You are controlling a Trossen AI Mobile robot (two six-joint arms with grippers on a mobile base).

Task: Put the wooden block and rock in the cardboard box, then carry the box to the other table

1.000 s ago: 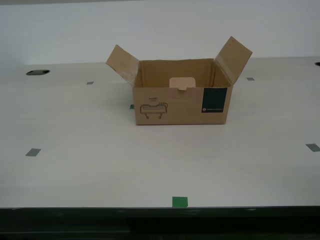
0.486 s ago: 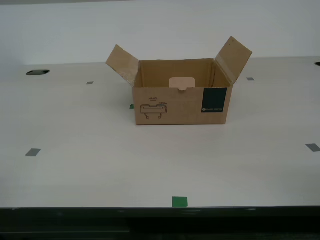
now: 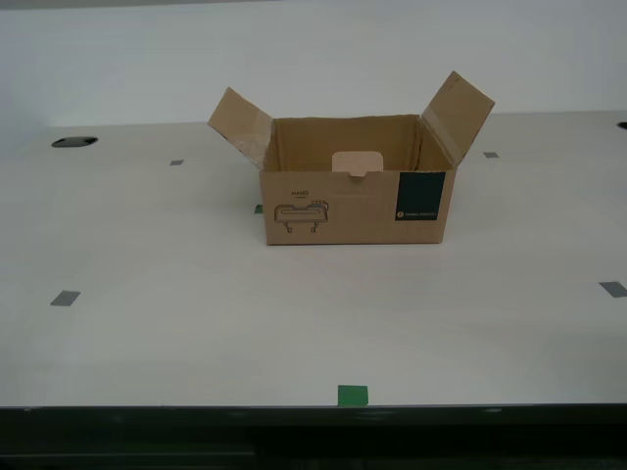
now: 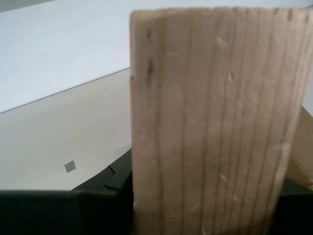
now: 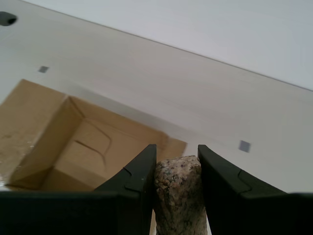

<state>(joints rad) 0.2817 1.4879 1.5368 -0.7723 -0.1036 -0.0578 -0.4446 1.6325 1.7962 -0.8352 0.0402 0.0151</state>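
Observation:
The cardboard box [image 3: 353, 201] stands open on a pale table, both side flaps raised, and its inside looks bare in the exterior view. Neither arm shows in that view. My first gripper [image 5: 176, 154] is shut on the rock [image 5: 178, 196], a speckled beige-grey stone; beyond it the cardboard box [image 5: 73, 142] lies below with its inside showing. My second gripper [image 4: 205, 182] is shut on the wooden block [image 4: 215, 122], which fills most of the second wrist view and hides the jaw gap. The other table is out of view.
The pale table [image 3: 147, 333] carries small grey square marks [image 3: 65, 298] and a green tape mark [image 3: 353, 395] near its front edge. A dark round hole [image 3: 73, 142] sits at the exterior view's far left. A white wall rises behind.

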